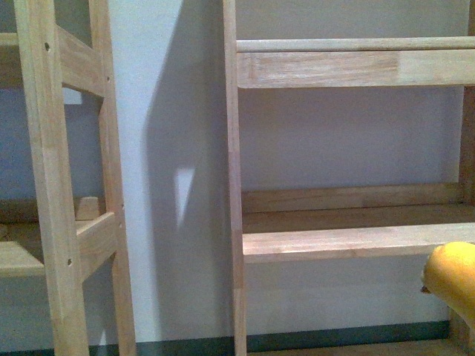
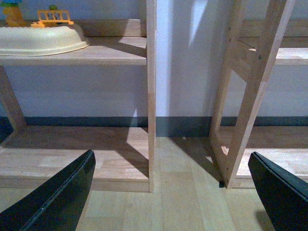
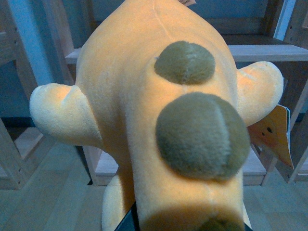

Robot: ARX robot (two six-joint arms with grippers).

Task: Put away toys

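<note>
The plush toy [image 3: 144, 96] is yellow-orange with round olive-grey spots and stubby limbs, and it fills the right wrist view. My right gripper [image 3: 185, 225] is shut on it at its near end; the fingers are almost wholly hidden by the plush. A rounded yellow part of the plush toy [image 1: 454, 278] shows at the lower right edge of the front view, just below a wooden shelf board [image 1: 349, 241]. My left gripper [image 2: 175, 192] is open and empty, its dark fingers [image 2: 57, 197] spread wide above the wooden floor, facing the gap between two shelf units.
Two wooden shelf units stand against a pale wall: one upright [image 1: 234, 178] right of centre, another frame [image 1: 56, 185] at left. In the left wrist view a cream tray [image 2: 43, 41] with small yellow toys [image 2: 53, 17] sits on a shelf. A paper tag [image 3: 274, 134] hangs from the plush.
</note>
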